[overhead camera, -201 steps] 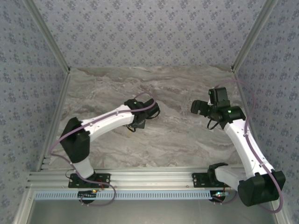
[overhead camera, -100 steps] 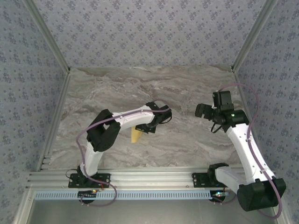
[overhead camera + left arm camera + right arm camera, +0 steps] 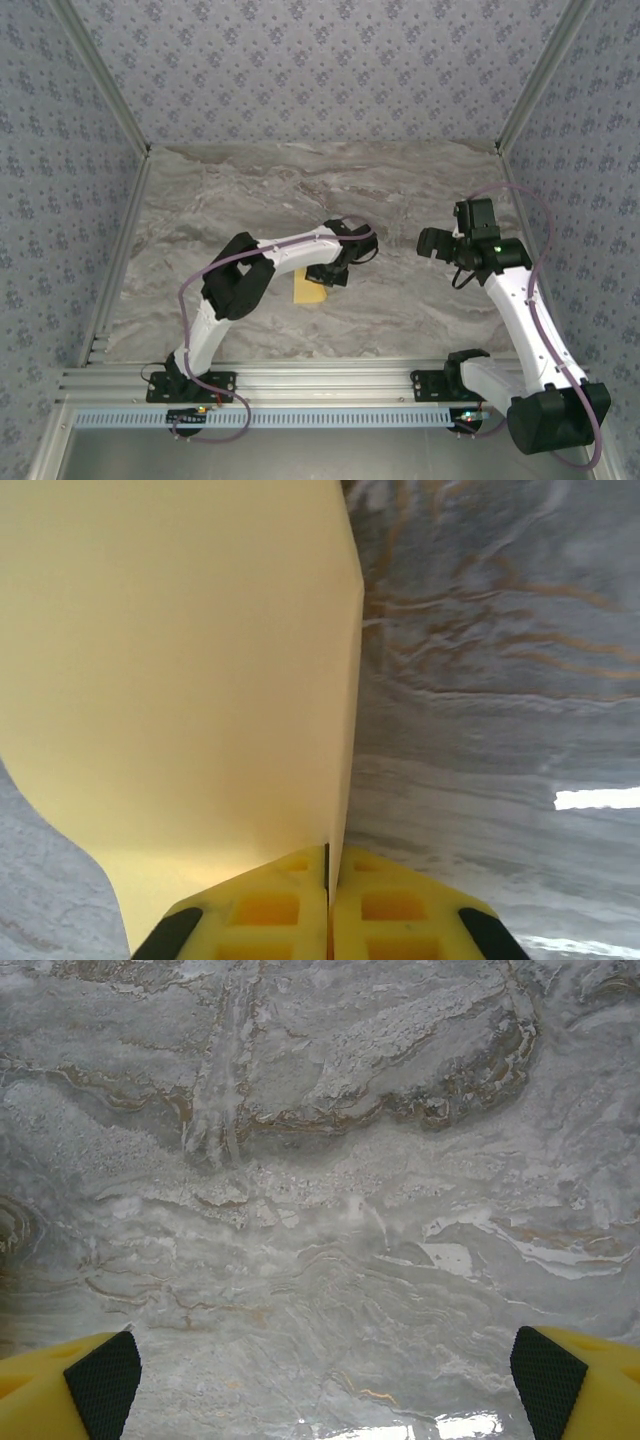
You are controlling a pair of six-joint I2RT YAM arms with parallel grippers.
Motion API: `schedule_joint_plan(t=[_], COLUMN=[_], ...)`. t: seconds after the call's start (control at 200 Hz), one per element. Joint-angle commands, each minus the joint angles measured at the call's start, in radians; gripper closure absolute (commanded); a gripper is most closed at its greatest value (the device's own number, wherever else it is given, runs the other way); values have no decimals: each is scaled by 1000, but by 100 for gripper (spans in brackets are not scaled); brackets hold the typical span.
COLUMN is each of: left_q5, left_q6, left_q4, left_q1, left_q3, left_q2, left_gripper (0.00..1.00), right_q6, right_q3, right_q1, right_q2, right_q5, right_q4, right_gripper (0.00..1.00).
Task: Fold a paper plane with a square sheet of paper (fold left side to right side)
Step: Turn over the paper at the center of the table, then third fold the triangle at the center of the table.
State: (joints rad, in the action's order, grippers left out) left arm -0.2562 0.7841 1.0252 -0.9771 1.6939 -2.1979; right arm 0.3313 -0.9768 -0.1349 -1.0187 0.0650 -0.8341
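Since half a second ago my left arm (image 3: 282, 247) has swung a little further right with its elbow folded tighter, and the sheet of paper (image 3: 309, 288) has travelled with it. A second ago that arm was stretched out and hid nearly all of the sheet. The right arm (image 3: 525, 310) has barely shifted.

The sheet is plain, matte, pale yellow. From above I see it as a small four-sided patch near the middle of the surface (image 3: 420, 320), just on the near side of the left hand (image 3: 326, 274) and slightly tilted, with its far edge under the hand. I cannot tell from above whether it lies flat or is raised off the surface. In the left wrist camera the sheet (image 3: 180, 670) is a broad smooth face running away from the hand. It has a thin straight edge down its right side and a bowed, rounded outline at lower left. The left hand (image 3: 328, 865) is pressed together on it, the two yellow fingers (image 3: 260, 910) meeting with the paper's edge pinched in the seam between them. Grey marbled surface (image 3: 500, 680) with brown veins lies to the right of the paper.

The right hand (image 3: 433, 240) hangs over the surface well apart from the sheet, off to its right. In its own wrist camera the hand (image 3: 320, 1385) is spread wide, with yellow fingertips and black pads (image 3: 100, 1385) in the two bottom corners and marbled surface (image 3: 320, 1160) between them.

A purple cable (image 3: 205, 275) loops along the left arm, and walls (image 3: 300, 70) in a blue-grey flower print close in the back and sides.
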Motion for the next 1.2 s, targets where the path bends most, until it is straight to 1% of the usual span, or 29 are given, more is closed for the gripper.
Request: schedule_joint_plan(t=[0.0, 0.135, 0.205, 0.27, 0.37, 0.435, 0.51, 0.625, 0.724, 0.834, 0.904, 0.994, 1.114, 1.194], left_q5=[56, 71, 88, 113, 159, 186, 229, 326, 442, 594, 674, 727, 738, 738], left_q6=[-10, -24, -39, -62, -99, -108, -98, -56, -9, 56, 85, 97, 91, 92], left_q4=[-12, -24, -39, -71, -135, -178, -236, -340, -498, -697, -805, -874, -884, -892], left_q1=[-8, -8, -7, -7, -3, 8, 41, 130, 234, 339, 386, 416, 423, 423], left_q3=[37, 35, 25, -1, -66, -123, -210, -390, -568, -747, -820, -861, -869, -872], left_q2=[-21, 23, 67, 122, 233, 319, 420, 568, 672, 737, 745, 726, 687, 665], left_gripper=[89, 77, 71, 67, 58, 52, 48, 45, 44, 42, 40, 39, 39, 39], right_q6=[-9, -21, -26, -27, -22, -24, -7, 48, 109, 152, 162, 182, 198, 205], right_q3=[15, 28, 45, 65, 88, 95, 100, 99, 94, 44, 0, -57, -131, -177], right_q1=[8, 10, 8, 7, -7, -32, -71, -149, -222, -307, -346, -373, -385, -385], right_q2=[5, 0, -5, -13, -46, -77, -119, -200, -292, -433, -525, -639, -758, -824], right_q5=[-24, -73, -143, -227, -342, -387, -430, -482, -515, -539, -542, -556, -565, -558], right_q4=[-1, 22, 61, 101, 162, 191, 228, 343, 458, 566, 615, 684, 743, 749], right_gripper=[0, 0, 0, 0, 2, 4, 8, 14, 18, 21, 23, 25, 28, 33])
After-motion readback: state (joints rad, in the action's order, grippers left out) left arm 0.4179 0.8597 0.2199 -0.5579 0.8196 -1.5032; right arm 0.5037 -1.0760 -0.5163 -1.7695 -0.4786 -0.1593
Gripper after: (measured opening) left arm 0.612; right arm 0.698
